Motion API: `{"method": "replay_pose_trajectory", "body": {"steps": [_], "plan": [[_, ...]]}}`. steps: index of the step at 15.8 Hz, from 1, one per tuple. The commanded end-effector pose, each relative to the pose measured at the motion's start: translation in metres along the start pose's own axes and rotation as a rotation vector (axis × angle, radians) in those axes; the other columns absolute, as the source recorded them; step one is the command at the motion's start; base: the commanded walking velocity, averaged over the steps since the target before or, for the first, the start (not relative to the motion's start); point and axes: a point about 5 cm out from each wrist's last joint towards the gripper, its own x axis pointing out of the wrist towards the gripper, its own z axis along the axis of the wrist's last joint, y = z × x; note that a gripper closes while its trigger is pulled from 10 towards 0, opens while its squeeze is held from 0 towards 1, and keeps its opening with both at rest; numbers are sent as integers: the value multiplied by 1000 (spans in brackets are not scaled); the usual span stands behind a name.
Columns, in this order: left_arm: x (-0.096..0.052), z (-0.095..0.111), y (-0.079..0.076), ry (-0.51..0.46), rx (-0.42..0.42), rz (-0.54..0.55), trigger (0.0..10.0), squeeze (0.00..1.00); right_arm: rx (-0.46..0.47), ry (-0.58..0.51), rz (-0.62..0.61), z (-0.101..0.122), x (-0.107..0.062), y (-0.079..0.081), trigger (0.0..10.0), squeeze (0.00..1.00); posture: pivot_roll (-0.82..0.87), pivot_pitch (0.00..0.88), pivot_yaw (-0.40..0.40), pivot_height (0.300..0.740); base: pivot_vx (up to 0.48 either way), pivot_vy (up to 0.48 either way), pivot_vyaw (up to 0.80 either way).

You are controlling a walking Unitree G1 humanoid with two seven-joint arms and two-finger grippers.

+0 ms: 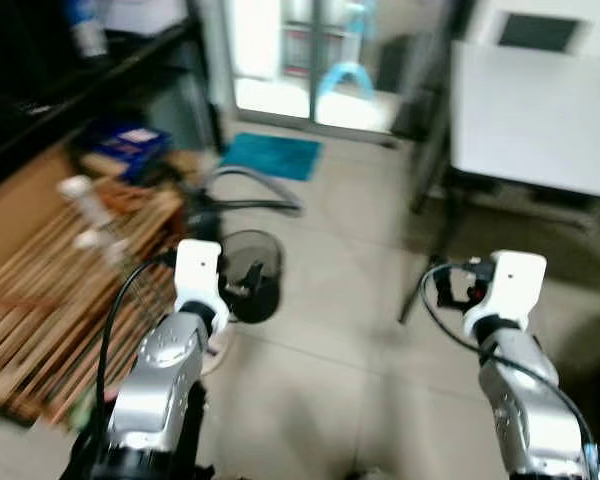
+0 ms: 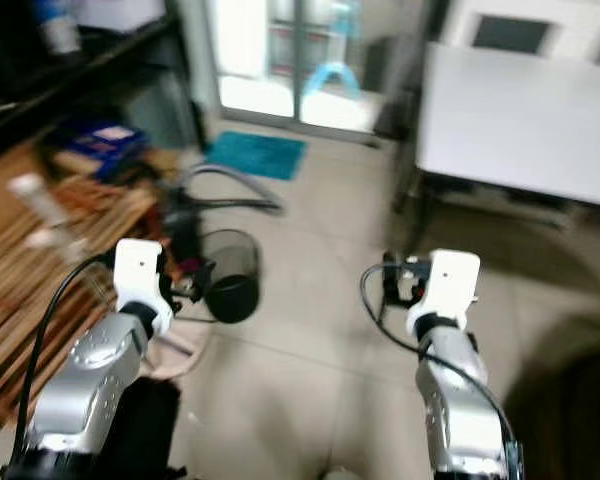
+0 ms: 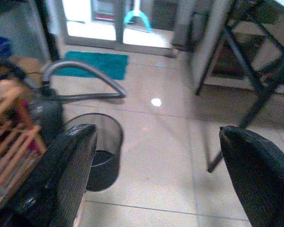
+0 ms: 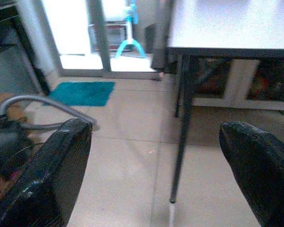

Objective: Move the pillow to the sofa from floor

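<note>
Both arms ride up in front, the left gripper (image 3: pixel 156 175) and right gripper (image 4: pixel 154 175) spread wide and empty over bare tiled floor (image 1: pixel 340 350), likely readied for a two-handed scoop. I can't spot the pillow; ahead sit a black mesh wastebasket (image 1: pixel 252 275) and a white table (image 1: pixel 535 120), so the robot seems to be searching.

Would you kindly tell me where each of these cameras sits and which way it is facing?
Left and right eye views: on the head, looking forward and down at the tiled floor; both silver arms show, left gripper and right gripper.
Left wrist view: along its open black fingers toward the black bin.
Right wrist view: along its open fingers toward the white table.
Both wrist views share the teal mat.
</note>
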Motion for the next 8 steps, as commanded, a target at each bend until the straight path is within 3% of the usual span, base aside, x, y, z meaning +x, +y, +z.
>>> {"method": "replay_pose_trajectory", "body": {"steps": [1, 2, 5, 6, 8], "plan": [[0, 0, 0, 38, -6, -25, 10000, 0, 32, 12, -6, 2, 0, -4, 10000, 0, -27, 0, 49, 740, 0, 0, -800], [0, -1, 1, 48, -11, -24, 10000, 0, 39, 18, -9, 1, -2, -3, 10000, 0, -27, 0, 49, 740, 0, 0, -800], [3, 7, 8, -29, 173, 32, 10000, 0, 55, 28, -41, -3, -7, 0, 10000, 0, -35, 1, 32, 740, 0, 0, -800], [3, 9, 8, -81, 247, 65, 10000, 0, 15, 18, -64, -2, -6, -4, 10000, 0, -41, 7, 34, 740, 0, 0, -800], [-4, 3, 3, -86, 246, 45, 10000, 0, -104, 12, -157, -7, -14, -17, 10000, 0, -40, 16, 21, 740, 0, 0, -791]]}}
